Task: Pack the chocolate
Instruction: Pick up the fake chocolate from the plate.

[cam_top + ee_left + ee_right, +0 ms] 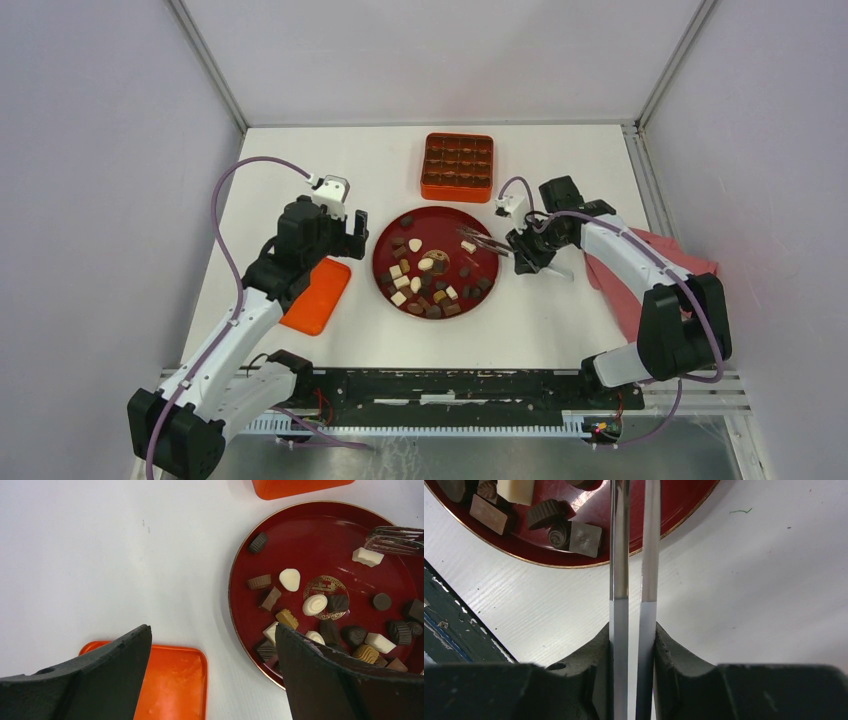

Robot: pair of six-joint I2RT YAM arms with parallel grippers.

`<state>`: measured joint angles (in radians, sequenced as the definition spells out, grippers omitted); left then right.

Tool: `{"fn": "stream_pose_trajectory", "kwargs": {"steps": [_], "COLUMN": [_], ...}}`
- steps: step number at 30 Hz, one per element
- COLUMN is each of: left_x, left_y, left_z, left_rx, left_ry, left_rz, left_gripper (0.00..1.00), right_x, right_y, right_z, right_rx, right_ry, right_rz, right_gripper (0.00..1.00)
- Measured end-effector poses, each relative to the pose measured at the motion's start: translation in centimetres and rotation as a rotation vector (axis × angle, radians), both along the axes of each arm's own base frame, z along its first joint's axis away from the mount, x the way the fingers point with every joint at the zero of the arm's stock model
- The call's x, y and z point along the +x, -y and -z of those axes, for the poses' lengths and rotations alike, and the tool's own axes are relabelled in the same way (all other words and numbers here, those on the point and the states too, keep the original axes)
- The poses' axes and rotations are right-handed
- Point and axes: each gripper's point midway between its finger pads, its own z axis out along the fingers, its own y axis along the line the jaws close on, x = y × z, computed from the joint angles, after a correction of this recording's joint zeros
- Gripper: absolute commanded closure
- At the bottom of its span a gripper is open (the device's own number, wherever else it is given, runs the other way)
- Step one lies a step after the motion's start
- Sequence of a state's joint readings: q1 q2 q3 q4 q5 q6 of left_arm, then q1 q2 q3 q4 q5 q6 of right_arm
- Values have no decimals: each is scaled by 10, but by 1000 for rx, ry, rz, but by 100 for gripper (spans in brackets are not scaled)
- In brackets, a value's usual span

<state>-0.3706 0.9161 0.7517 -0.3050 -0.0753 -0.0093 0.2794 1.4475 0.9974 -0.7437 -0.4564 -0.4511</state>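
The right gripper (pixel 634 635) clamps metal tongs (pixel 619 555), arms squeezed nearly together, nothing visibly pinched. A cream-white chocolate (pixel 367 556) lies just beside their tips on the red plate (pixel 310 535). Easing the squeeze should let the tips straddle it before closing gently.

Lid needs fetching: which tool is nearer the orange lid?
Left. The left tool hovers at the far edge of the orange lid; the right tool, gripping tongs, is across the red plate.
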Motion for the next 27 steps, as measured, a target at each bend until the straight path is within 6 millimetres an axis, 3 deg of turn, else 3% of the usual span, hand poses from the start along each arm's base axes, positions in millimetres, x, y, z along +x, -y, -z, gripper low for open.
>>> {"fn": "stream_pose_trajectory", "kwargs": {"steps": [13,20,25,27], "left_x": [0,0,0,0], "left_y": [0,0,0,0], "left_z": [0,0,0,0], "left_rx": [0,0,0,0], "left_ry": [-1,0,0,-1], "left_rz": [0,0,0,0], "left_gripper": [2,2,2,2], "right_x": [-1,-11,-15,-15], "right_y": [8,11,14,15], "right_z": [5,17,25,28], "right_rx": [-34,-47,-63,-69], "right_ry": [-4,-43,-67,-75], "right_rz": [20,20,22,23], "right_gripper": [55,55,59,70]}}
